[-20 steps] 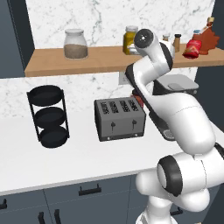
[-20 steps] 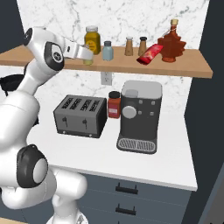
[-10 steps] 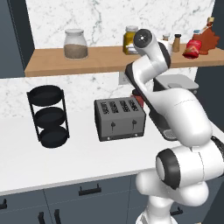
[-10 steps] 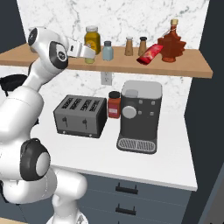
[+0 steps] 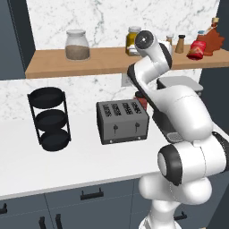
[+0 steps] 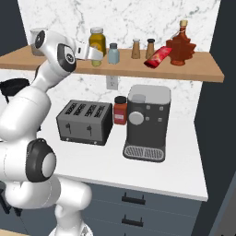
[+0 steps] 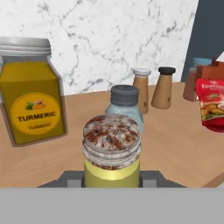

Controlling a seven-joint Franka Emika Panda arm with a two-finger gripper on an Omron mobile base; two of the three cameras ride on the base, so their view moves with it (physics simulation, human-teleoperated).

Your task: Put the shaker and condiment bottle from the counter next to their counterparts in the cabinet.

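Beside a yellow turmeric jar (image 7: 31, 103), the gripper (image 7: 112, 179) is pinching the small yellow-green shaker with a speckled tan cap (image 7: 112, 151), holding it over the light-brown wooden shelf (image 7: 175, 144), just before the pale blue shaker (image 7: 125, 107).

The white arm (image 5: 154, 71) rises from the lower right and bends up to the wooden shelf (image 5: 49, 65), its upper joint in front of a yellow jar (image 5: 133, 38). On the shelf a glass jar (image 5: 77, 44) stands to the left; two brown shakers (image 5: 180, 44), a red packet (image 5: 197, 50) and a dark red bottle (image 5: 214, 39) stand to the right. Below, on the white tabletop (image 5: 67, 161), a black three-tier rack (image 5: 48, 119) stands left of a grey four-slot toaster (image 5: 122, 121). Dark drawers (image 5: 89, 203) with black handles run beneath.
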